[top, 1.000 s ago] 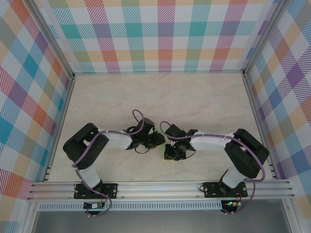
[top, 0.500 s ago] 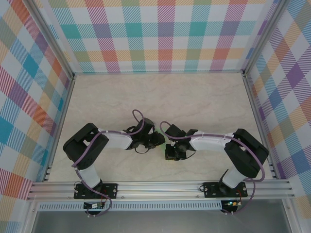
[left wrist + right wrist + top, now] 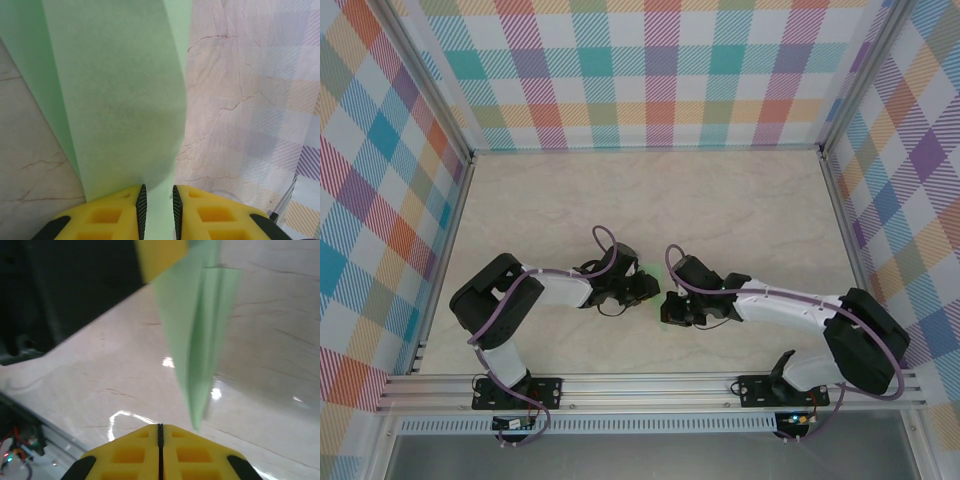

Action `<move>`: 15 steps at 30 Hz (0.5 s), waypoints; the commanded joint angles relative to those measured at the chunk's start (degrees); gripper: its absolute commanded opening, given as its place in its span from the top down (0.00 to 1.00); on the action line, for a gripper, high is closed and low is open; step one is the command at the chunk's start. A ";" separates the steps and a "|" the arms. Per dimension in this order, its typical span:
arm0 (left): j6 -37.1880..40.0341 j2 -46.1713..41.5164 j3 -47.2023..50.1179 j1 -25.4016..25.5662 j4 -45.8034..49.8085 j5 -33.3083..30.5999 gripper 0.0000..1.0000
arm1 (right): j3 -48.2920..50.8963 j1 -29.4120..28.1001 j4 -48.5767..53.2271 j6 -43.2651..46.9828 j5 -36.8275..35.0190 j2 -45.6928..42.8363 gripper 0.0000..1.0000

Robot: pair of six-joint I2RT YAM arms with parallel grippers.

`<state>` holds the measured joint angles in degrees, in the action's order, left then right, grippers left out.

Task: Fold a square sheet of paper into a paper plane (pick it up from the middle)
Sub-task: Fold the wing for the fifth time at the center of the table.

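Paper plane [image 3: 125, 100] beneath part-open left fingers [image 3: 107, 216].

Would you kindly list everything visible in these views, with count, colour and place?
paper plane: one, pale green, under the left gripper.
table: one, beige marbled, beneath both arms.
walls: three, multicoloured plaid, around the table.
rail: one, silver, near edge, carrying the arm bases.
left gripper: one, yellow fingers, black pads, part open over the paper plane.
right gripper: one, yellow, shut, empty, close to the plane's tip.
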<state>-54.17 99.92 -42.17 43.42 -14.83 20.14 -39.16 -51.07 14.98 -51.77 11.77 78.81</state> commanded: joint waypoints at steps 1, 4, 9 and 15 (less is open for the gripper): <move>1.53 0.97 0.88 0.41 5.34 -0.81 0.76 | 0.09 0.09 -11.88 -2.15 7.75 3.70 0.94; 1.61 0.97 0.85 0.43 5.41 -0.81 0.76 | -0.74 0.07 -14.76 -2.85 8.92 6.94 0.94; 1.70 1.32 0.61 0.49 5.47 -0.62 0.76 | 1.30 1.80 -15.03 -2.88 7.74 9.09 0.95; 1.79 1.26 0.74 0.44 5.50 -0.66 0.76 | 7.16 2.86 -16.09 -2.74 7.92 8.67 0.94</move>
<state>-53.89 99.92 -42.17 43.42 -14.76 20.16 -34.83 -48.36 0.32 -53.89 18.57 87.61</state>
